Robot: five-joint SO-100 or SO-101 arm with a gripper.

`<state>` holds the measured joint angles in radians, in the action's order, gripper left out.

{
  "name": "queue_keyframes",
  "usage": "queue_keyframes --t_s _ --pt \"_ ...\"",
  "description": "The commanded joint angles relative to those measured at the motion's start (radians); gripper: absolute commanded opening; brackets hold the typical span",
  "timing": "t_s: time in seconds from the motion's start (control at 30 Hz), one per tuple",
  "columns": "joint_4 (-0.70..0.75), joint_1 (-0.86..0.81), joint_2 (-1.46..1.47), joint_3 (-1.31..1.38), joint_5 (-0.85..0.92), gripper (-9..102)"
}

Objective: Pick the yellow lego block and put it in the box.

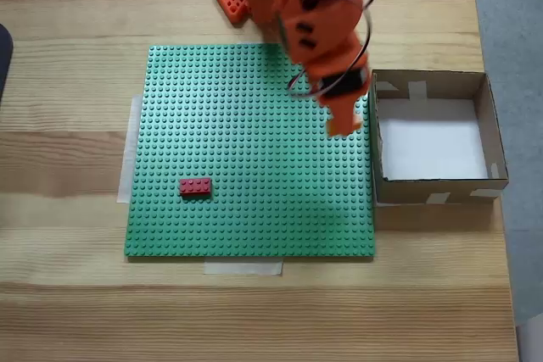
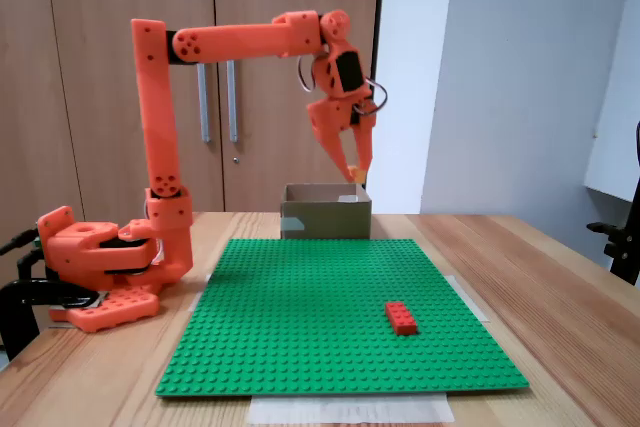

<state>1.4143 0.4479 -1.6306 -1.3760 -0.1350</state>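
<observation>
In the side fixed view my orange gripper (image 2: 356, 169) hangs in the air just above the near rim of the brown cardboard box (image 2: 325, 210). It is shut on the yellow lego block (image 2: 359, 177), of which only a small yellow bit shows at the fingertips. From above, the gripper (image 1: 343, 127) points down over the right edge of the green baseplate (image 1: 246, 150), just left of the box's (image 1: 497, 146) left wall. There the fingers hide only the middle of the block. The box's white bottom is bare.
A red lego brick (image 1: 195, 186) lies on the baseplate's left front part, also seen in the side fixed view (image 2: 402, 317). The arm's base (image 2: 100, 267) stands behind the plate on the wooden table (image 1: 254, 311). Tape strips hold the plate's edges.
</observation>
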Motion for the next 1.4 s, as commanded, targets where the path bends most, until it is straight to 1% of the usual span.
queue_keyframes --t_s 0.0,0.37,0.6,0.73,0.9,1.07,1.37 --pt "0.011 0.035 -0.089 0.006 -0.003 -1" --pt "-0.009 0.190 -0.213 0.000 0.067 -1" --pt "-0.107 0.273 -0.213 -0.052 0.143 -1" --pt "-0.129 0.334 -0.193 -0.078 0.178 -1" --pt "-0.146 0.374 -0.130 -0.086 0.179 -1" --pt "-0.173 0.376 -0.014 -0.071 0.176 -1" --pt "-0.195 0.367 0.199 0.071 0.178 -1"
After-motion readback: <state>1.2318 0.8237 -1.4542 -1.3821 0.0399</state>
